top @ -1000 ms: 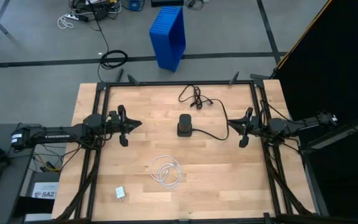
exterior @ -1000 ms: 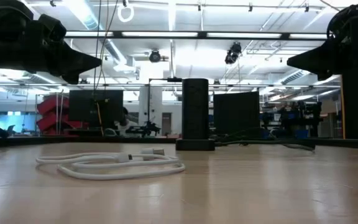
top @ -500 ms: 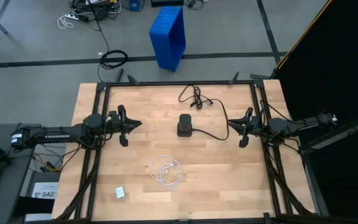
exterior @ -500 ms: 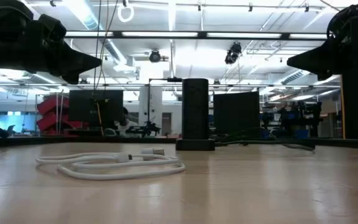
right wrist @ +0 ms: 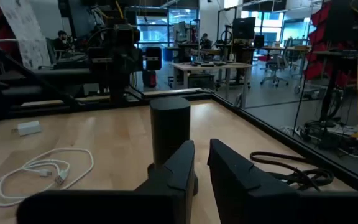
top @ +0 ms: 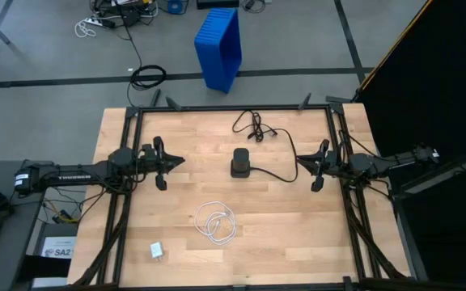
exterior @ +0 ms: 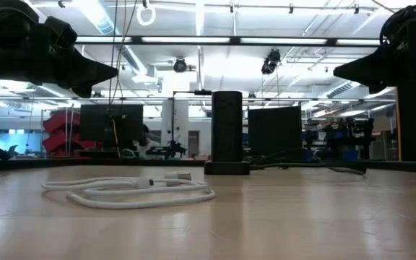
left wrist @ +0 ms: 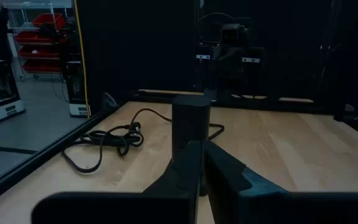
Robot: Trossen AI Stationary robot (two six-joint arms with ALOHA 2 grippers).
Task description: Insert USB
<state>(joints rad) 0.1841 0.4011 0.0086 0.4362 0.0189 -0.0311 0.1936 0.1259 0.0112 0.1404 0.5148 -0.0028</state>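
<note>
Thin white USB (top: 216, 221) coiled loosely on pale wood table (top: 290, 242), both dark hands closed, empty.

light: even, bright overhead on the counter (top: 281, 234), faint shadows | low view: ceiling strip lamps (exterior: 201, 18) glare white, arms silhouetted black, near counter surface soft | left wrist view: dim, dark backdrop, near fingers (left wrist: 229, 177) blurred | right wrist view: brighter, lit room behind, mild blur up close
</note>
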